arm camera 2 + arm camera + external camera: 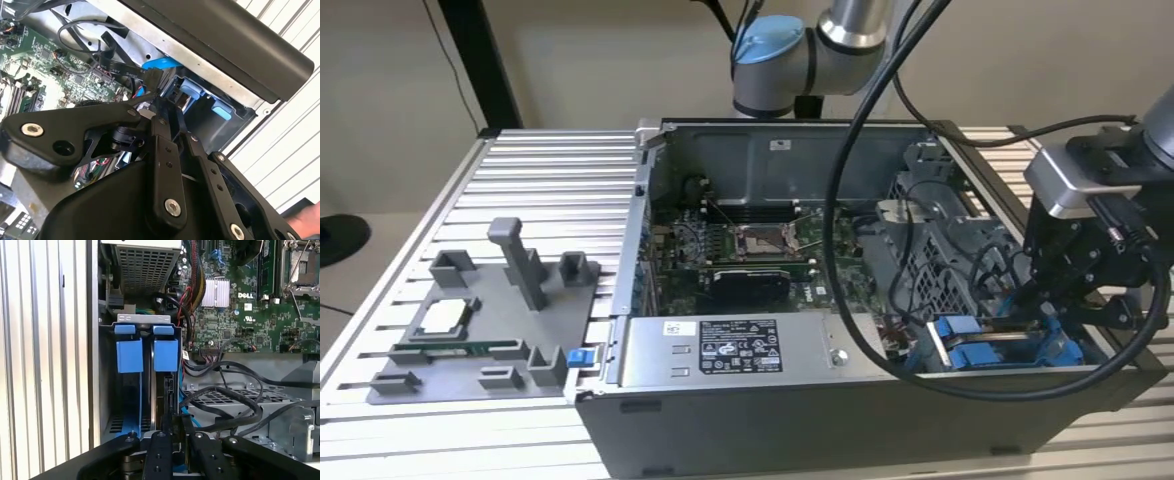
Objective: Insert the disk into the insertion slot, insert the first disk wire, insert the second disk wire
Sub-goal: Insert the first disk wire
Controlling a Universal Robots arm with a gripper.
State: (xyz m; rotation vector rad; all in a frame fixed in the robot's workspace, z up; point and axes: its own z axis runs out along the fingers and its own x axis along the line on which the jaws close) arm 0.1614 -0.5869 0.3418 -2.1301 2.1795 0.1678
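My gripper (173, 429) narrow, tips pinched on black wire plug (151, 77); flat cable (117, 70) trails off toward motherboard (35, 60). Plug sits right at fingertips, touching or just short of disk's near edge; cannot tell which. Disk (160, 390) stands on edge inside insertion slot (145, 318), looks fully seated, long axis running straight away from me, in line with fingers. Beyond slot: perforated power-supply box (145, 265).
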